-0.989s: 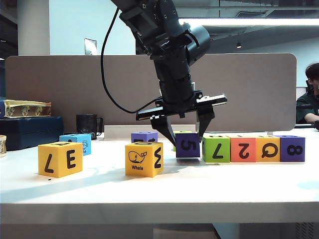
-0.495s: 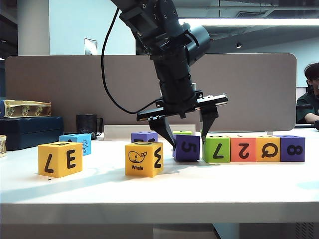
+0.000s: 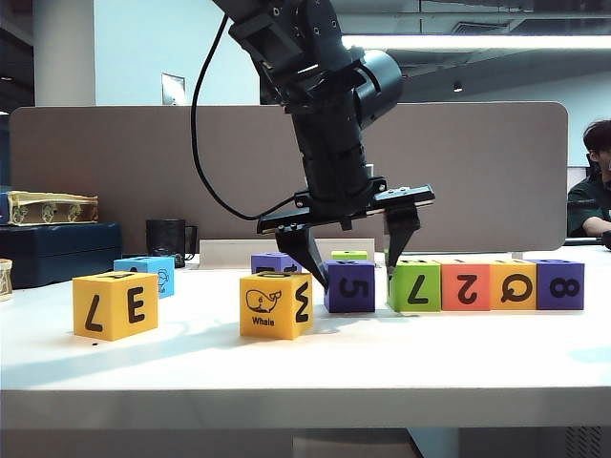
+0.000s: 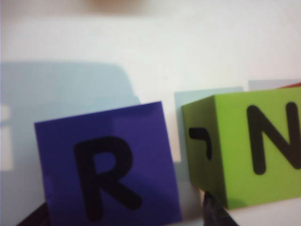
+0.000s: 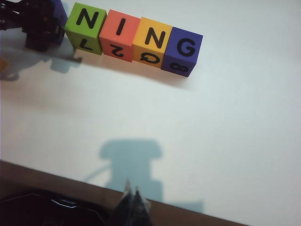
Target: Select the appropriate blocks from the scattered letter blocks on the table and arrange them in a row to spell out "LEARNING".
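The left gripper [image 3: 358, 253] is letting go. Its jaws spread wider with each look, and now they stand on either side of the purple block [image 3: 349, 285], only the right one clear of it, released, nothing held. That block sits flat on the desk [image 3: 305, 358] and has slid a touch away from the row: a second ago it was almost against the green block [image 3: 414, 284], and now a narrow strip of white shows between the two. The left wrist view confirms it, with the purple block's R face up beside the green block's N and a thin gap between them.

Beyond the green come the red-orange block [image 3: 466, 284], the orange block [image 3: 514, 283] and the end purple block [image 3: 559, 284], packed face to face; from above they read N, I, N, G. So R is delivered, but loosely, and probably wants a nudge to close up.

Still out: the yellow block [image 3: 115, 304] showing E far off on the left side of the desk, the blue block [image 3: 146, 273] behind it, and the whale block [image 3: 276, 303] just beside the R.

The right gripper [image 5: 132, 201] hangs well back over the desk's near edge, jaws pinched together, empty.
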### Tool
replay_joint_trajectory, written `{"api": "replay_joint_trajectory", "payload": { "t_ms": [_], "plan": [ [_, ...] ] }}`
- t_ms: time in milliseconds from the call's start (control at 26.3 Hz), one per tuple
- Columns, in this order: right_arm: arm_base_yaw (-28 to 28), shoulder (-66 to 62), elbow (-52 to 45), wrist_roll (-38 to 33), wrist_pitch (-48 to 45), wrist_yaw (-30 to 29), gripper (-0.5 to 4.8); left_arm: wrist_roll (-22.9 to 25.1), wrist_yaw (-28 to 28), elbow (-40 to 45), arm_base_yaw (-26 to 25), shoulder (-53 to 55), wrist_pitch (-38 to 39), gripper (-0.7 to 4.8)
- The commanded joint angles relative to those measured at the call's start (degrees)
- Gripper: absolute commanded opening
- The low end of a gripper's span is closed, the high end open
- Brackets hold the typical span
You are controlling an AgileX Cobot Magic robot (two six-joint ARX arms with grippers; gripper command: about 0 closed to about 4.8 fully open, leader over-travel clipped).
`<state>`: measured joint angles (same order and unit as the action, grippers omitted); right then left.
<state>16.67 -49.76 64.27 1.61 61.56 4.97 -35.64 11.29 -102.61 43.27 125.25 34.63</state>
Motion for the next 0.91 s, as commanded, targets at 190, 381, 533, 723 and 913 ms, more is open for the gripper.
{"api": "replay_joint_trajectory", "payload": {
  "t_ms": [190,381,533,723,913],
  "plan": [
    [0.0,0.1,0.2,0.1,-0.4,0.3,-0.01,1.2,0.1,-0.1,-0.9,-0.2,2.6,3.52],
    [0.0,0.1,0.2,0.1,-0.4,0.3,-0.01,1.3,-1.0,-0.2,-1.8,-0.2,5.1,4.23],
    [0.0,0.1,0.2,0.1,-0.5,0.3,-0.01,2.7,-4.0,-0.4,-1.9,-0.3,3.6,4.71],
    [0.0,0.1,0.2,0.1,-0.5,0.3,-0.01,7.8,-2.6,-5.3,-2.0,-0.3,5.2,4.71],
    [0.0,0.1,0.2,0.1,-0.5,0.3,-0.01,10.8,1.7,-8.9,-2.6,-0.3,6.4,4.7]
  ]
}}
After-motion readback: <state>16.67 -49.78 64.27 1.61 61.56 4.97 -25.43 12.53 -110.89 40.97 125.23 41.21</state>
